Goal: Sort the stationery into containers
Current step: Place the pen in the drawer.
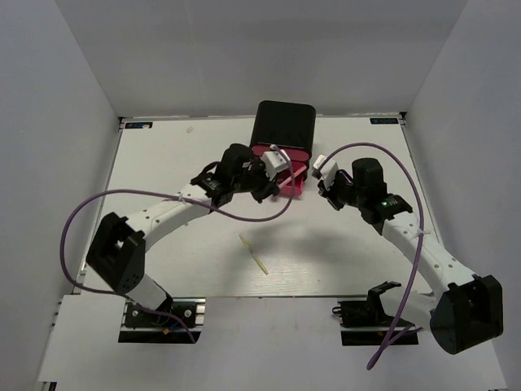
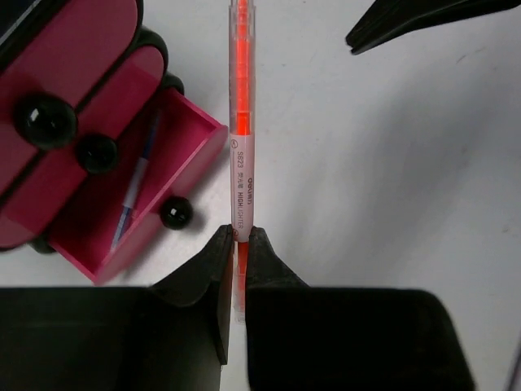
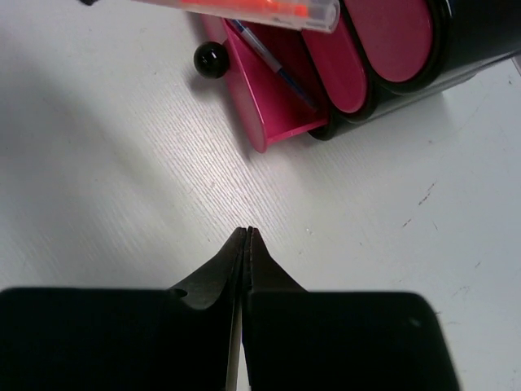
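My left hand (image 2: pixel 241 236) is clenched on the orange highlighter (image 2: pixel 242 138). The two dark fingers (image 2: pixel 213 261) pinch its lower end at the bottom middle of the left wrist view, open only by the width of the barrel. The highlighter runs straight up from them to the top edge of the frame, over bare white table (image 2: pixel 391 187).

To its left the bottom pink drawer (image 2: pixel 191 151) stands pulled out from the black cabinet (image 1: pixel 283 122), its round knob (image 2: pixel 176 213) just beside the highlighter. A blue pen (image 2: pixel 134 191) lies slantwise inside the drawer. The two drawers above it are pushed in.

My right hand (image 3: pixel 247 234) is shut tight, fingertip to fingertip, with nothing between them. It hangs over bare table at the lower middle of the right wrist view, touching nothing. The open drawer and the highlighter's tip sit along the top of that frame.

From above, a thin yellow stick (image 1: pixel 254 254) lies on the table at lower centre, well apart from the cabinet.
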`<state>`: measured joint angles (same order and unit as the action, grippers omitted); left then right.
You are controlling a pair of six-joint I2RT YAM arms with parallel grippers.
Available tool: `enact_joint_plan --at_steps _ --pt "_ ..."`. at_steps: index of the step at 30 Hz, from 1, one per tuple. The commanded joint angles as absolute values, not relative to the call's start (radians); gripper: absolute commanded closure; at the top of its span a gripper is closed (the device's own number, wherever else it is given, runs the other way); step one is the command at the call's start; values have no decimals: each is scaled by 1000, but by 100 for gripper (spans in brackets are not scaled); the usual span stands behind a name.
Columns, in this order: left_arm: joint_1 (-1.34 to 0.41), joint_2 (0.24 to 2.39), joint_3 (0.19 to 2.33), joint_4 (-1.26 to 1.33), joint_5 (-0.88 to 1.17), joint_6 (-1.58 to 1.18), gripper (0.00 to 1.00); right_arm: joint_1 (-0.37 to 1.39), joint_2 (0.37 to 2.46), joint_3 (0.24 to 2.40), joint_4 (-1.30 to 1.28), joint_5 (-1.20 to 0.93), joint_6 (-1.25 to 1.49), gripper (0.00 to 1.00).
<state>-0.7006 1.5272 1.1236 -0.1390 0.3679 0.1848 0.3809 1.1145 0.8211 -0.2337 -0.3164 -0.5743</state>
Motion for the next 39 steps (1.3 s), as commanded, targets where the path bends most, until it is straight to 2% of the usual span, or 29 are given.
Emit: enact_joint_plan --at_steps 1,4,10,23,34,36,39 --pt "-698 1589 1229 -259 378 475 100 367 1089 810 -190 -318 -552 100" --pt "-698 1672 1295 -308 304 627 100 350 1072 799 -184 -319 -551 100" --pt "-698 1782 1359 -285 169 742 100 316 1052 775 -170 -319 -535 100" --pt "-698 1839 1327 -141 92 784 100 255 1038 738 -183 -351 -512 100" --pt "-698 1910 1368 -138 40 833 99 224 1031 721 -202 -390 -505 99" --pt "-707 1919 1368 -129 29 833 94 218 1028 719 -201 -399 -505 99" --pt "-707 1907 1356 -111 29 833 71 212 1023 713 -203 -408 -503 97"
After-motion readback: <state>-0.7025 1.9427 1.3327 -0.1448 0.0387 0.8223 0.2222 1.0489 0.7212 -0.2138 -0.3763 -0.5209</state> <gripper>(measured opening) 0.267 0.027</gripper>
